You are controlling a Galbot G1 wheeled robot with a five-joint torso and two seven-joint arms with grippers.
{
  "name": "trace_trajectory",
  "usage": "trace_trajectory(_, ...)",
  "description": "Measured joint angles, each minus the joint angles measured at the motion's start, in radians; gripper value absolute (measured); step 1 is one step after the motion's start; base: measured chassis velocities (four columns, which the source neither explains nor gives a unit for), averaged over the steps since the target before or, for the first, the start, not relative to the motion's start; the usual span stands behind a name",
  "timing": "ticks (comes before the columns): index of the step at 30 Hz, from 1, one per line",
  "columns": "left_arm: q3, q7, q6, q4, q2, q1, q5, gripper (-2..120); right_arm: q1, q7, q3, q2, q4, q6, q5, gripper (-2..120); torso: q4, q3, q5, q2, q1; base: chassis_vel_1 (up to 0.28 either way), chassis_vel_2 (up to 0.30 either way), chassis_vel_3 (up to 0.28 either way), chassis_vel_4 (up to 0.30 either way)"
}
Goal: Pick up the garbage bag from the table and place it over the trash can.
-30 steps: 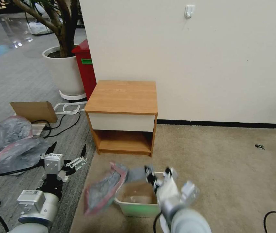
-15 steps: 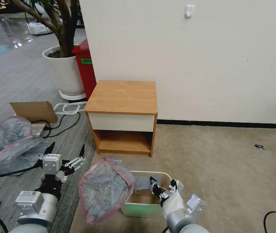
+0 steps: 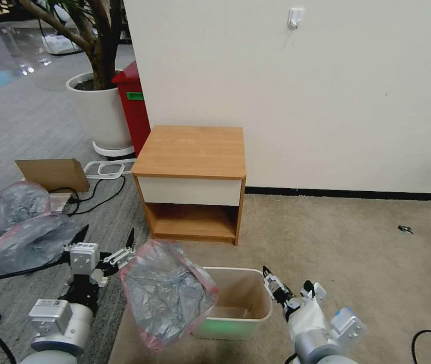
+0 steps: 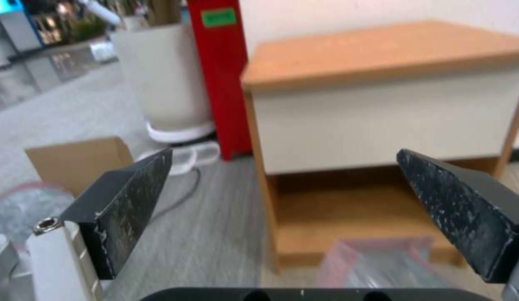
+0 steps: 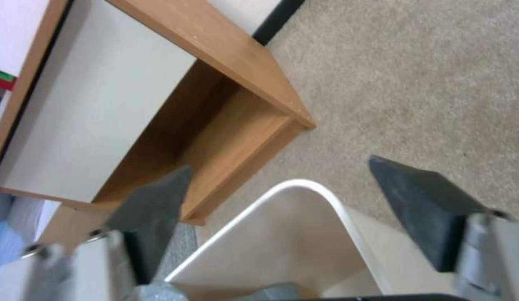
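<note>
Both grippers now stand empty, jaws apart. The right gripper (image 3: 288, 292) has let go of the garbage bag (image 3: 167, 293) and drawn back to the right of the trash can (image 3: 235, 321); half a second ago it was over the bin with grey film at its tips. The bag hangs draped over the can's left rim only, its pink-banded mouth billowed outward toward the left gripper (image 3: 106, 240), which idles just beside it over the grey floor. The bin's interior and right rim (image 5: 304, 186) are bare. The bench (image 3: 192, 151) carries nothing. Judgement: transfer from the bench is done, but fitting is partial; the limp film may slide off the rim unless spread across the opening.
</note>
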Motion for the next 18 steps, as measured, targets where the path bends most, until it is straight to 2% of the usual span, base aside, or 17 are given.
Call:
trace_trajectory(4,0.037,0.001,0.005,0.037,-0.001,0.016,0.034,100,-0.001,-0.011,-0.003,0.017,-0.001,0.001,-0.016,98,0.0000,0.000,-0.0001,0.000,0.000,0.000,0.000,0.000,0.000)
trace_trajectory(7,0.048,0.001,0.006,0.057,-0.001,0.023,0.046,100,-0.002,-0.016,-0.003,0.019,-0.004,0.002,-0.018,100,0.0001,0.000,-0.0001,0.000,0.000,0.000,0.000,0.000,0.000)
trace_trajectory(10,0.073,0.002,0.002,0.121,0.001,0.024,0.069,99,-0.001,-0.033,-0.003,0.025,-0.028,0.011,-0.037,100,0.0000,0.000,-0.0002,0.000,0.000,0.000,0.000,0.000,0.000)
trace_trajectory(13,0.083,0.002,0.000,0.143,-0.001,0.023,0.070,98,-0.003,-0.039,-0.010,0.032,-0.041,0.019,-0.054,100,0.0000,0.000,-0.0001,0.000,0.000,0.000,0.000,0.000,0.000)
trace_trajectory(18,0.108,0.002,-0.003,0.157,-0.007,0.023,0.078,81,-0.010,-0.059,-0.023,0.038,-0.056,0.032,-0.085,100,0.0000,0.000,-0.0001,0.000,0.000,0.000,0.000,0.000,0.000)
